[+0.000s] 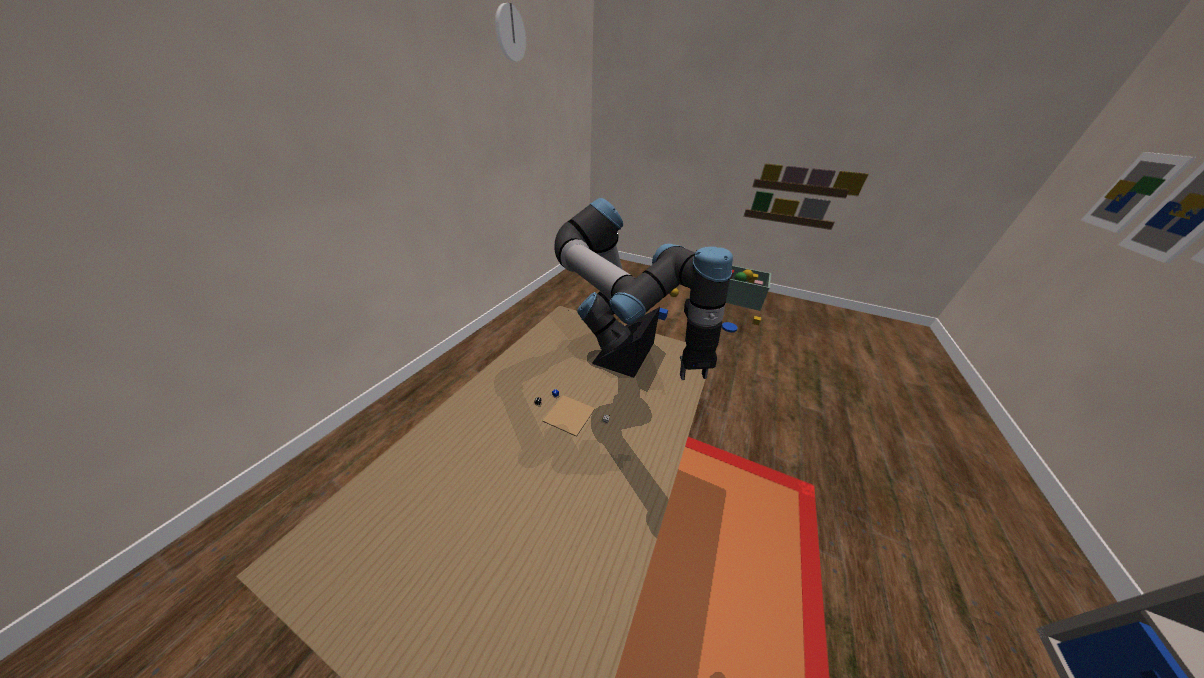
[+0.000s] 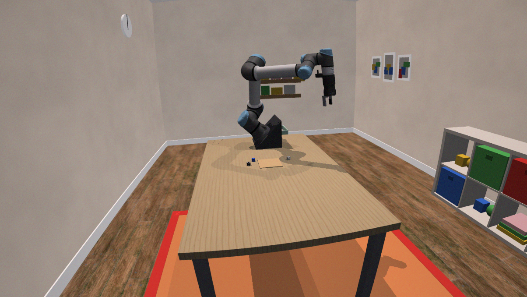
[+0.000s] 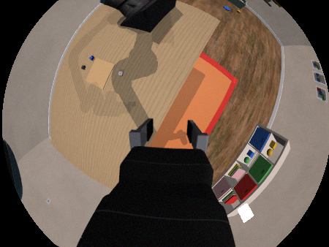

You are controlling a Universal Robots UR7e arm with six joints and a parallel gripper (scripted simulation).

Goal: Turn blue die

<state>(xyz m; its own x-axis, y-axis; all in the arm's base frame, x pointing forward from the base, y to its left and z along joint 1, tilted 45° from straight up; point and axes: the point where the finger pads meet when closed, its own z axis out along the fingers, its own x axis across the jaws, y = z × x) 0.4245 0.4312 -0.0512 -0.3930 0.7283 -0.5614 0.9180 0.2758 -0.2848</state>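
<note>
The small blue die [image 1: 555, 392] [image 2: 253, 159] [image 3: 91, 58] lies on the table just off the mat's far left corner. The tan mat [image 1: 568, 415] [image 2: 269, 163] [image 3: 99, 73] lies flat on the table near the robot base. A black die [image 1: 537, 400] [image 2: 248, 163] [image 3: 84, 67] sits left of the mat and a grey die [image 1: 604, 417] [image 2: 288, 157] [image 3: 120, 73] right of it. The dice are too small to read. My gripper [image 1: 694, 373] [image 2: 326, 101] [image 3: 169, 126] is open and empty, high above the table's right edge, far from the dice.
The robot base [image 2: 266, 137] stands at the table's far end behind the mat. A shelf unit with coloured bins [image 2: 486, 180] stands by the right wall. A red and orange rug [image 1: 741, 564] lies under the table's near end.
</note>
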